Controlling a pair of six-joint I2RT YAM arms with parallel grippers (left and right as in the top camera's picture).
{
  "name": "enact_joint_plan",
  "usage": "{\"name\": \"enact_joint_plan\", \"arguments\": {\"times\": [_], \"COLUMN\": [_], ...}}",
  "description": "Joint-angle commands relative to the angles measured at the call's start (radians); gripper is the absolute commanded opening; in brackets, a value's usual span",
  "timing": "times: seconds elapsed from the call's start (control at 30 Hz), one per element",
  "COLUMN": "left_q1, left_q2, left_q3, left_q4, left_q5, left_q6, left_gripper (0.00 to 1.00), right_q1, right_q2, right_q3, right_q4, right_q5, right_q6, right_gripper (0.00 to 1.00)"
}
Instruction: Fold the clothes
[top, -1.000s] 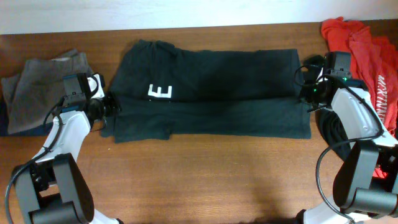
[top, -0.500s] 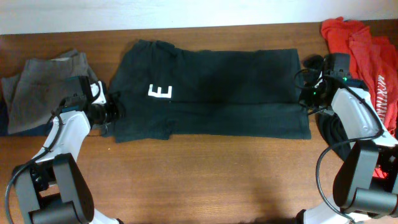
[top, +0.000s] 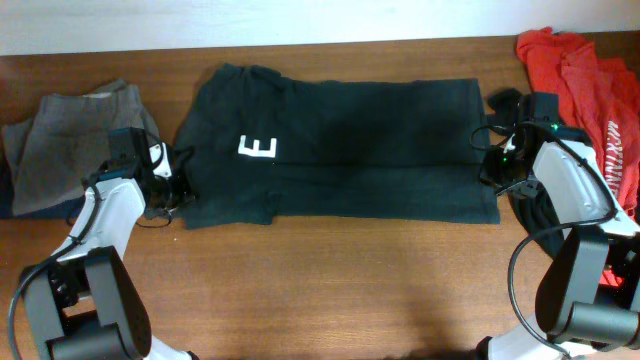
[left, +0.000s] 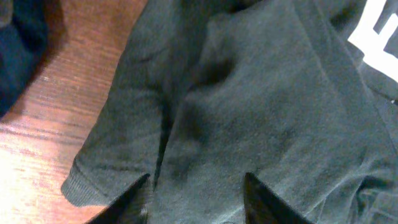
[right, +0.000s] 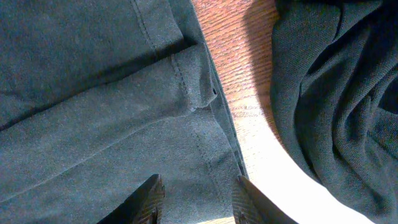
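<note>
Both jaws partly open and empty, left over sleeve of black T-shirt (top: 340, 150), right over its hem

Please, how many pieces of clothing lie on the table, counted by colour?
Black: 2 (T-shirt with white E; crumpled dark garment by the right arm)
Grey: 1 (trousers)
Red: 1 (shirt)
Dark blue: 1 (cloth, mostly hidden beside the trousers)
Total: 5
</note>
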Motion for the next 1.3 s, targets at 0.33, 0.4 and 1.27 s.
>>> {"name": "enact_joint_plan", "arguments": {"times": [0.33,0.4,1.27], "left_q1": [0.000,0.000,0.001], "left_q2": [0.015,0.025,0.031], "left_q3": [-0.003,-0.003,0.014], "left_q4": [-0.038,-0.037,-0.034], "left_q5": [-0.018,-0.017,-0.017], "left_q6": [0.013,0.013,0.023], "left_gripper": [0.38,0.38,0.00], "right_q1": [0.002,0.002,0.002], "right_q2": [0.005,0.005,0.005], "right_q3": [0.000,0.000,0.000], "right_q4": [-0.008,-0.008,-0.011], "right_q5": [0.016,0.016,0.019], "right_q6": [0.008,0.007,0.008], "right_gripper": [0.41,0.41,0.41]}}
